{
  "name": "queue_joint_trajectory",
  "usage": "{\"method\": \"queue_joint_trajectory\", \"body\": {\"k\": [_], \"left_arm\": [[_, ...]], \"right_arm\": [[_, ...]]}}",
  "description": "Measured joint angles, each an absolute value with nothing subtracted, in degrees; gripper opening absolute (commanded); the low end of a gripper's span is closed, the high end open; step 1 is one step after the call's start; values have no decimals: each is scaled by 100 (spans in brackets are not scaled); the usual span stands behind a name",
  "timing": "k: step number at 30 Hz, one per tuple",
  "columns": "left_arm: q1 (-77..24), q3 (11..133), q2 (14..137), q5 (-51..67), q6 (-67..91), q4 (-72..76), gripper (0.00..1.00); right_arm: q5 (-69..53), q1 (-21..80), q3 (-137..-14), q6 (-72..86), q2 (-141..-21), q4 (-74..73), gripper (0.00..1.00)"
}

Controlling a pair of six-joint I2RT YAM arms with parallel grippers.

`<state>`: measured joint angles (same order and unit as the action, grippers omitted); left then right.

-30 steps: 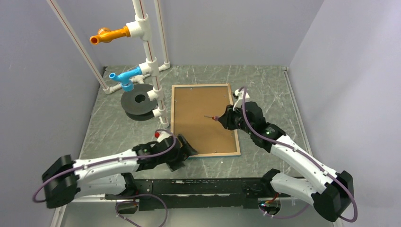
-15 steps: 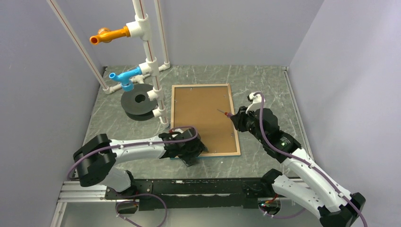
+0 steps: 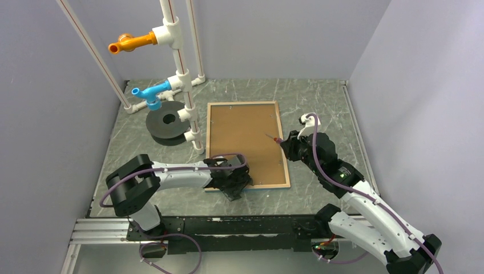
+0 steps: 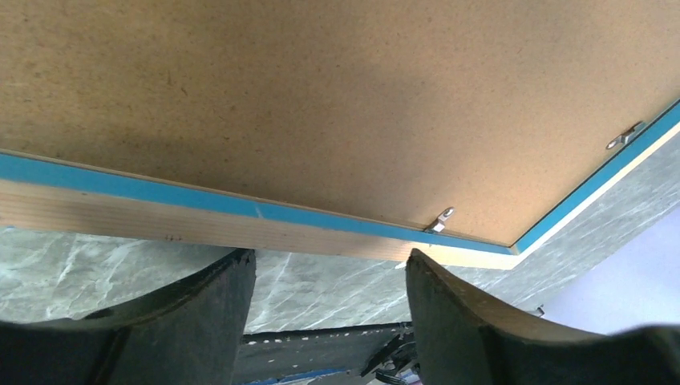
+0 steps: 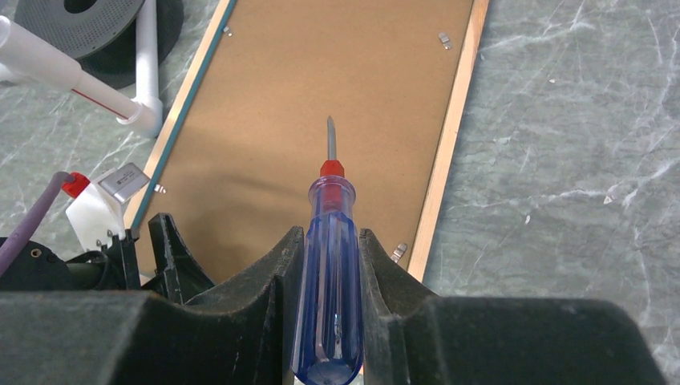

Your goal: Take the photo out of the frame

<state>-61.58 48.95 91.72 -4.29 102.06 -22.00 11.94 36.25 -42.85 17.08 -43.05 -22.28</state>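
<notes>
The frame (image 4: 240,210) shows a turquoise-blue band over a pale, straight-grained wood rim. The board (image 3: 244,142) inside it is plain brown, finely speckled. The table (image 3: 319,103) is grey-green with white marble veins. Lower centre of the right wrist view, the screwdriver (image 5: 329,273) has a clear blue handle, red collar and silver shaft. Upper left of the top view: white pipes (image 3: 177,57) with thin red lines, an orange fitting (image 3: 132,41), a blue fitting (image 3: 149,94), a black disc (image 3: 160,123).

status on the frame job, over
Left gripper open at near edge of frame. Right gripper shut on screwdriver. Frame face down, backing board clipped in, photo hidden.
</notes>
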Motion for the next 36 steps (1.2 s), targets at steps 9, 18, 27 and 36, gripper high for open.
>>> {"method": "queue_joint_trajectory", "body": {"k": [9,18,27,36], "left_arm": [[-6167,5448,9430,-502,10650,-2921,84],[-6169,6241,10009,-740,11736,-4694,80],[-6167,6410,10173,-858,11972,-4556,37],[-6257,6506,10243,-1173,11981,-4510,0]], "right_arm": [[1192,3625,-4263,1686,-4300,-2237,0],[1190,3625,-4263,1688,-4219,-2255,0],[1212,3625,-4263,1691,-4106,-2283,0],[1798,3625,-4274,1761,-3656,-2423,0]]}}
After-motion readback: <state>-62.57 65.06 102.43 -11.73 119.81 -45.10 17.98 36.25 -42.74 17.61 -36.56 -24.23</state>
